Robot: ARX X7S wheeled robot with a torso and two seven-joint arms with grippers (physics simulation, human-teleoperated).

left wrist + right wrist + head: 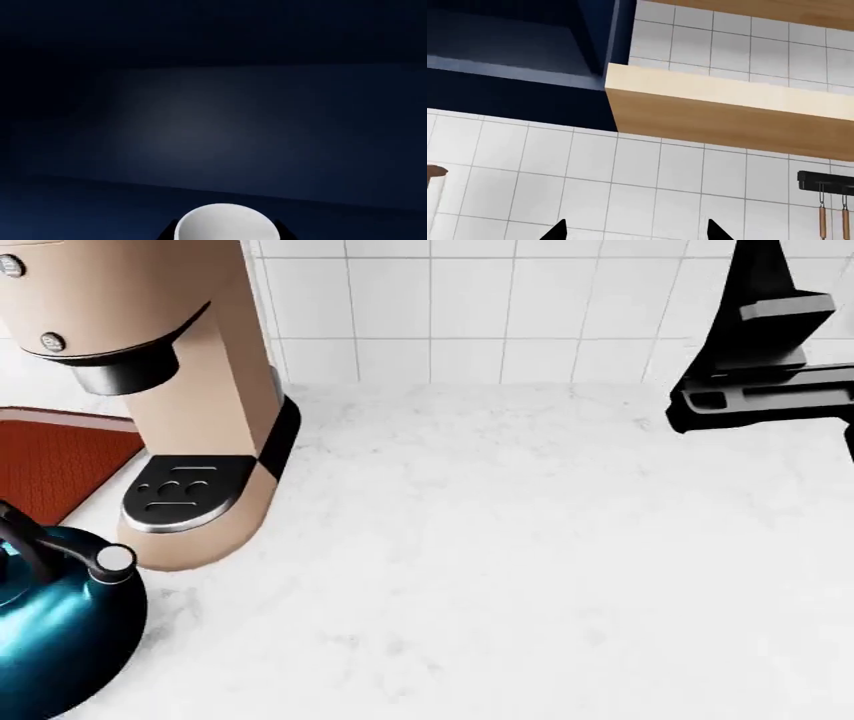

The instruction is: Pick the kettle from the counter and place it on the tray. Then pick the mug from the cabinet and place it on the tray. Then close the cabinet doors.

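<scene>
1. Mug [227, 226], small, white and cylindrical: seen from above in the left wrist view as a pale round form, low inside the dark navy cabinet interior [220, 125]. Its handle is not visible. It is not on the tray.
2. Left gripper [225, 233]: one black fingertip shows on either side of the mug, a straddling pose suited to lifting it out. Whether the fingers are pressing on the mug or only flanking it cannot be told.
3. Kettle [54, 635], glossy teal-blue and round with a black arched handle: it stands at the near-left edge of the head view, just beside the flat reddish-brown tray [54, 465]. Whether its base rests on the tray is cut off by the frame.
4. Tall beige coffee machine [174, 390]: it stands on the white marble-look counter [507, 560] beside the tray. Judgement: the mug's path down must clear it.
5. Right gripper [635, 232]: fingertips spread apart with nothing between them. It points up at the white tiled wall [647, 170] and the light wooden wall shelf, probably in readiness for the closing step.
6. Judgement: the task is in its mug stage, and the doors are not yet closed.
</scene>
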